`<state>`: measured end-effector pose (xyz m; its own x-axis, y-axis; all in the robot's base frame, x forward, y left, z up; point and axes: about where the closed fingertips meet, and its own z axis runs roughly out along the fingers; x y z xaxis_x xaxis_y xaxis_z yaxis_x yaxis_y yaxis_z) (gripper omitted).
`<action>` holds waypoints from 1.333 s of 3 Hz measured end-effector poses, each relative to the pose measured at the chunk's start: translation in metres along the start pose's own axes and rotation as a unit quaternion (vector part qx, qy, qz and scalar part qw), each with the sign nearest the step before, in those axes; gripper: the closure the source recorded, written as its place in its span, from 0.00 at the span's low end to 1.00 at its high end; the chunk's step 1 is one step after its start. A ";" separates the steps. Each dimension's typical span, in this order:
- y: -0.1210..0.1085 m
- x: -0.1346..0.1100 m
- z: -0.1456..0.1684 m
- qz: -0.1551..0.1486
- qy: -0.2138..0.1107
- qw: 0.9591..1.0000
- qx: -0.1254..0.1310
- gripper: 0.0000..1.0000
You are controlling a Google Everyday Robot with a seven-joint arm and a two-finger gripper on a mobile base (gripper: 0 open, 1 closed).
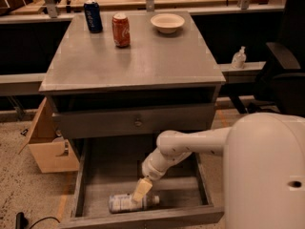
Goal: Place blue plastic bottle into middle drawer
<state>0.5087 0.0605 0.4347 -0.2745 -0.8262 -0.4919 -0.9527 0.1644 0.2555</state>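
Reaching down into the open drawer (186,187), the arm (190,144) puts the end effector (141,191) right on the bottle (121,203), overlapping its middle. Can't tell whether the end effector is clamped on it or released. The bottle lies on its side on the drawer floor, just behind the front wall and left of centre, with its cap pointing right. The drawer above is closed, with its knob (137,123) visible. On top of the cabinet (143,61), at the back: a blue can (93,16) on the left, a red can (121,30) just beside it, and a bowl (167,22) to the right, all upright. A cardboard box (47,147) sits on the floor left of the cabinet.
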 end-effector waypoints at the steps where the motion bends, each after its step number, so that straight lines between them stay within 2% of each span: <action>1: -0.004 0.016 -0.049 0.008 -0.048 0.999 0.011 0.32; 2: -0.003 0.044 -0.099 0.026 -0.101 0.994 0.023 0.56; 3: 0.007 0.062 -0.144 0.050 -0.164 0.983 0.062 0.77; 4: 0.009 0.099 -0.169 0.084 -0.182 0.975 0.090 0.80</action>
